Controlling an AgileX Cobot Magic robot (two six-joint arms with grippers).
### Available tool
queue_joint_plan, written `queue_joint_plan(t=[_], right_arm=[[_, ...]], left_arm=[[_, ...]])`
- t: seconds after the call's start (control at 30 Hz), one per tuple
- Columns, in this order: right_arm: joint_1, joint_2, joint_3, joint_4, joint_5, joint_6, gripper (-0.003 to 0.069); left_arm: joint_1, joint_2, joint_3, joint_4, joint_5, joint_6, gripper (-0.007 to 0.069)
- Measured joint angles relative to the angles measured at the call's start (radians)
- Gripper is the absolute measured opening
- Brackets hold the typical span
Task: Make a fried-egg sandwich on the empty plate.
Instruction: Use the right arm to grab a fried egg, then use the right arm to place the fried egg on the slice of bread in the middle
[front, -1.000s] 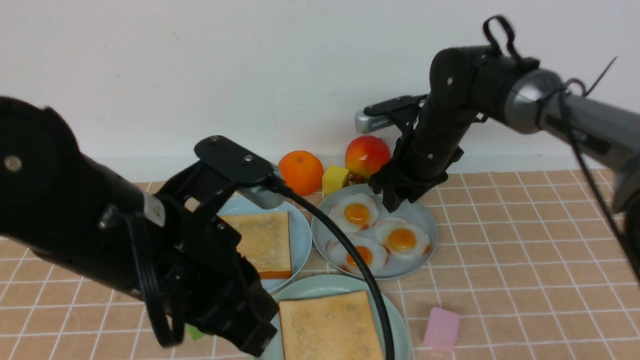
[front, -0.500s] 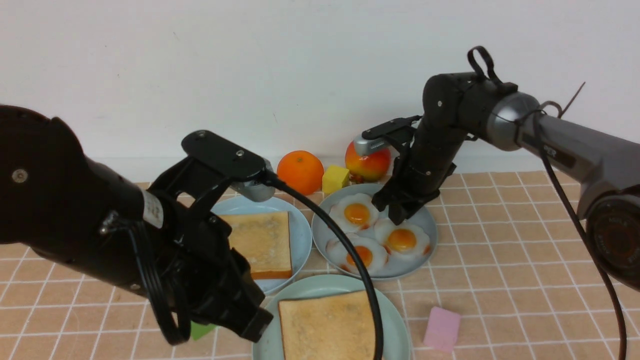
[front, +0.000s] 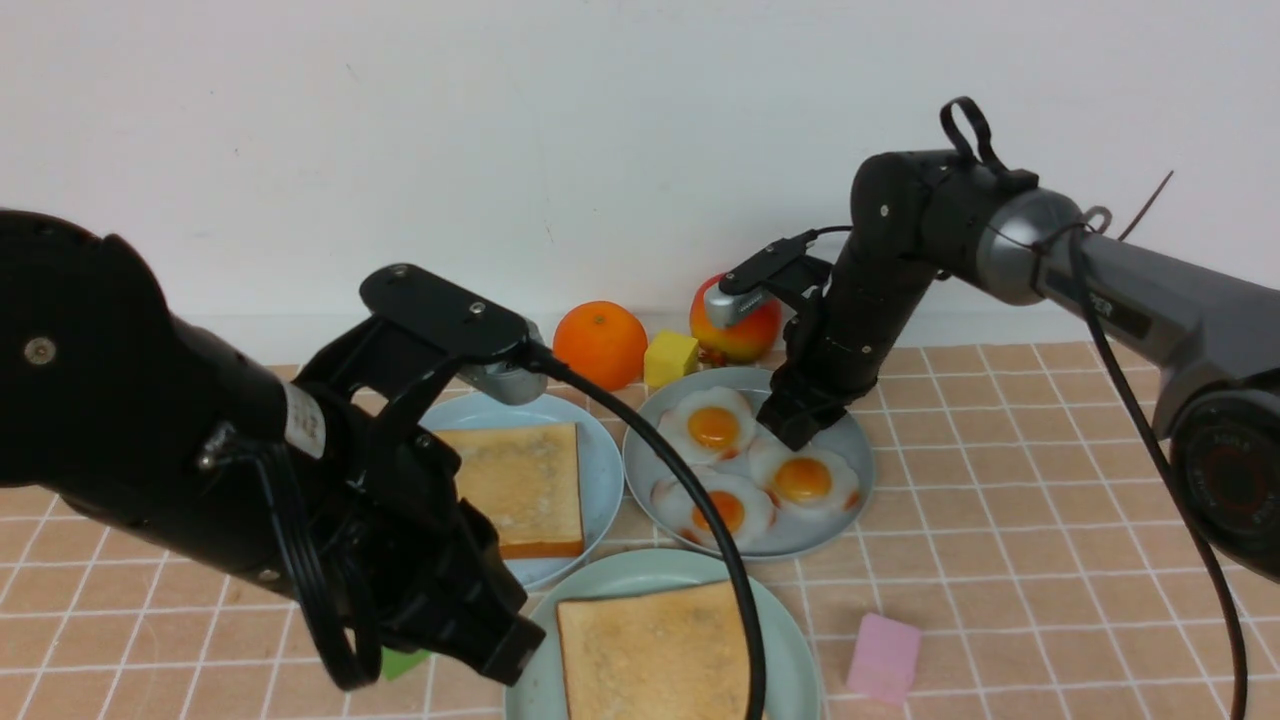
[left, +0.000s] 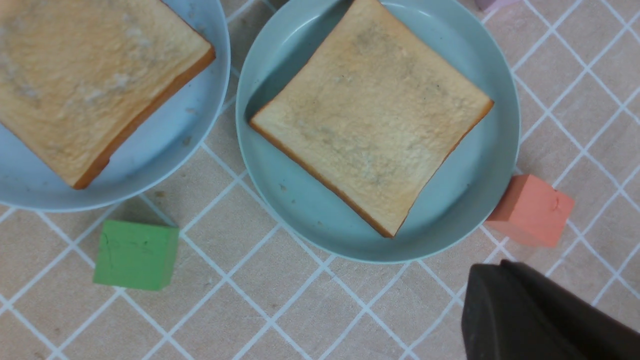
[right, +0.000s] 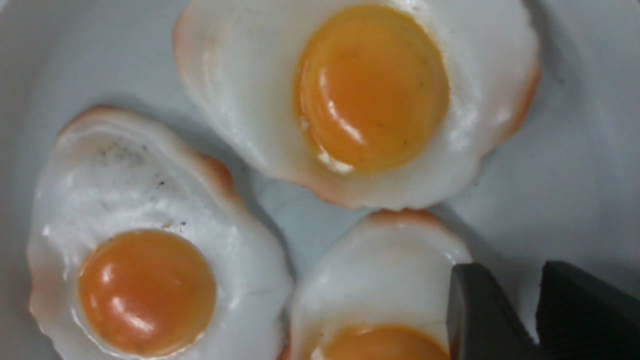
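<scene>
Over the far grey plate (front: 848, 515), the right gripper (right: 505, 300) hovers by the eggs (front: 803, 480), jaws parted; the left gripper (left: 510, 265), nearer, is clenched.

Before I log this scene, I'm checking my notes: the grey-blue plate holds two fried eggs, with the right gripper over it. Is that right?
Not quite: the grey-blue plate holds three fried eggs, as the front view shows. The right gripper is indeed over it.

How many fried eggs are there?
3 fried eggs, all on the grey-blue plate: one at the far left, one near left, one at the right.
</scene>
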Motion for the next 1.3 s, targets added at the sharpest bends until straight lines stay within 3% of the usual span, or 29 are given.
queue_joint_plan(t=[0.17,0.27,0.37,0.7,0.87,1.0,1.23,1.3], right_arm=[[-0.008,0.01,-0.011,0.034,0.021,-0.002,0.0182],[-0.009,0.012,-0.015,0.043,0.031,-0.003,0.0078],[-0.01,0.012,-0.016,0.049,0.039,-0.003,0.0026],[-0.01,0.034,-0.135,0.031,0.156,0.07,0.002],[-0.01,-0.072,-0.176,-0.049,0.16,0.151,0.0017],[-0.01,-0.174,-0.173,-0.032,0.165,0.191,0.0017],[-0.006,-0.404,0.071,0.114,0.168,0.199,0.0017],[0.014,-0.467,0.244,0.129,0.139,0.2,0.0017]], left_arm=[[0.0,0.0,0.0,0.002,0.001,0.0,-0.001],[0.0,0.0,0.0,0.003,0.001,0.0,-0.0008],[0.0,0.0,0.0,0.003,0.001,0.0,-0.0005],[0.0,0.0,0.0,0.004,0.002,0.0,0.0003],[0.0,0.0,0.0,0.016,0.003,-0.025,0.0009],[0.0,0.0,0.0,0.017,0.007,-0.05,0.0014],[0.0,0.0,0.0,0.032,0.045,-0.082,0.002],[0.0,0.0,0.0,0.053,0.05,-0.098,0.0022]])
